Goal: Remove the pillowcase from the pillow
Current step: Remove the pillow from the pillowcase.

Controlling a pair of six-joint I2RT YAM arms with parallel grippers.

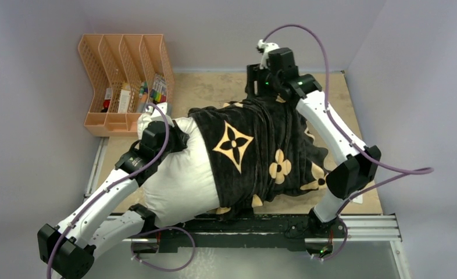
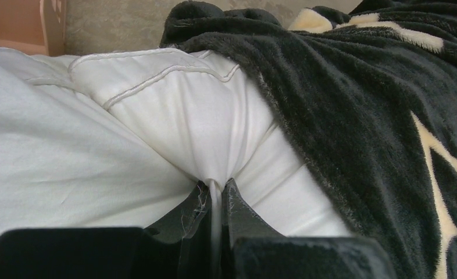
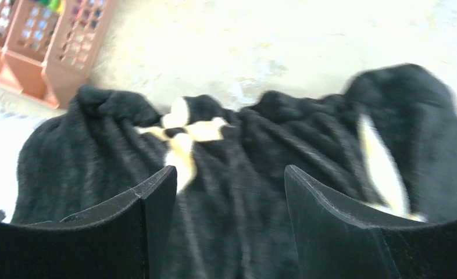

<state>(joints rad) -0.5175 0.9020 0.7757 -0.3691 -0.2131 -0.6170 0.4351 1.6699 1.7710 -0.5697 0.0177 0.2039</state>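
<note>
Pillowcase (image 1: 261, 136) half on, half off, that's the picture, and it sits right of centre in the top view. Scanning from the left: an orange desk rack (image 1: 124, 64) stands in the upper left of the frame, right beside the action. Next, the left gripper (image 1: 177, 139) is clamped tight on a fold of white fabric. Its wrist view shows the fingers (image 2: 235, 200) pinched together with the pillow (image 2: 98, 163) bunching up between them, so that's the anchor. The pillow's bare half bulges out at lower left of centre. Its long axis runs left to right across the table (image 1: 214, 87), and the cover's open mouth faces left.

Then the black plush with its tan star and flower, wrapping the right half.

Far upper right, the right gripper (image 1: 255, 84) hangs over the cover's far edge, jaws spread wide and gripping nothing. In its own blurred view the dark folds (image 3: 307, 133) lie just ahead of and below the open gripper (image 3: 229, 174).

So the cover has to slide rightward along that axis, away from the pinned end. The right arm is the nearer one, and my read is that it needs a bite of plush first.
</note>
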